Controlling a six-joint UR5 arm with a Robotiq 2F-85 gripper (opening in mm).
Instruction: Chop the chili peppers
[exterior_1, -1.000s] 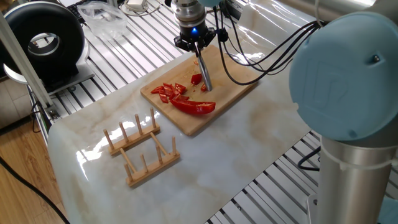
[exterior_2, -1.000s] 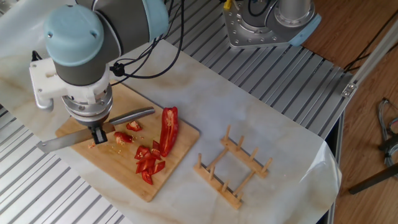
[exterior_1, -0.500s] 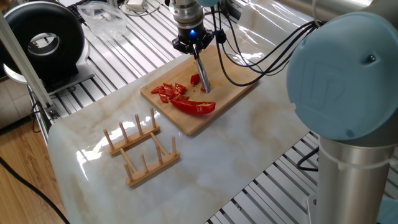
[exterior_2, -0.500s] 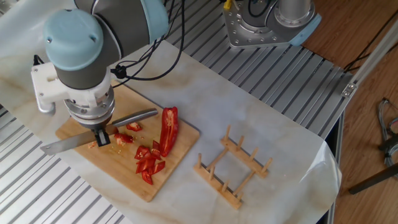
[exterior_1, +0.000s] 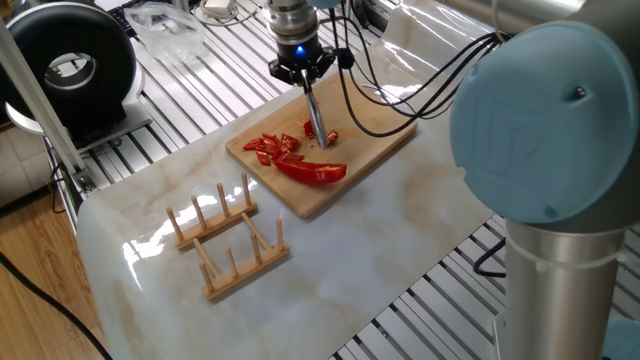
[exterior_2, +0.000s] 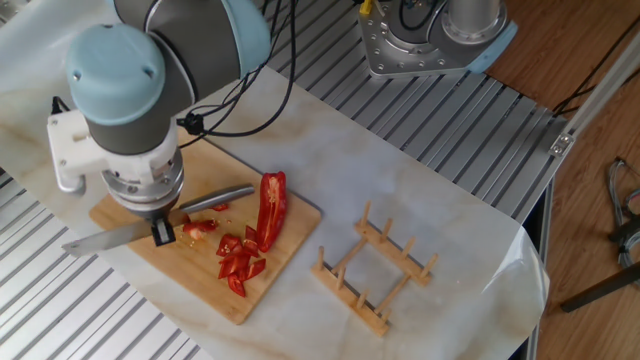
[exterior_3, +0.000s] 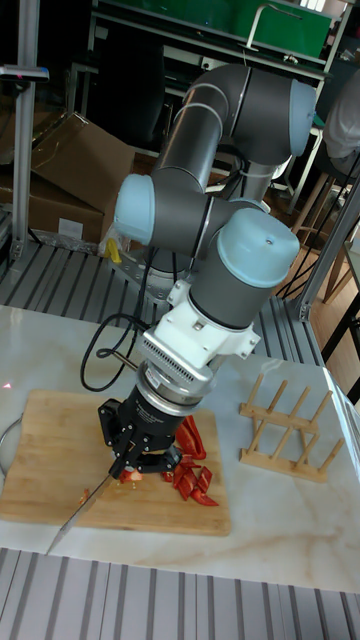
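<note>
My gripper (exterior_2: 161, 230) is clamped on a long steel knife (exterior_2: 110, 236), blade pointing away from the cut glossy red chili peppers (exterior_2: 240, 257) on the bamboo cutting board (exterior_2: 270, 270).

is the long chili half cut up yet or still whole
Whole: the long chili half lies uncut on the cutting board, beside the cut pieces.

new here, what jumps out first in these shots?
The glossy bright red chili peppers on the light bamboo cutting board: one long curved half toward the board's rack-side edge, a cluster of small cut bits beside it. Next, the big grey and pale-blue robot arm looming over the board, its hand shut on a long steel knife. A slotted wooden dish rack sits apart on the marble tabletop.
</note>
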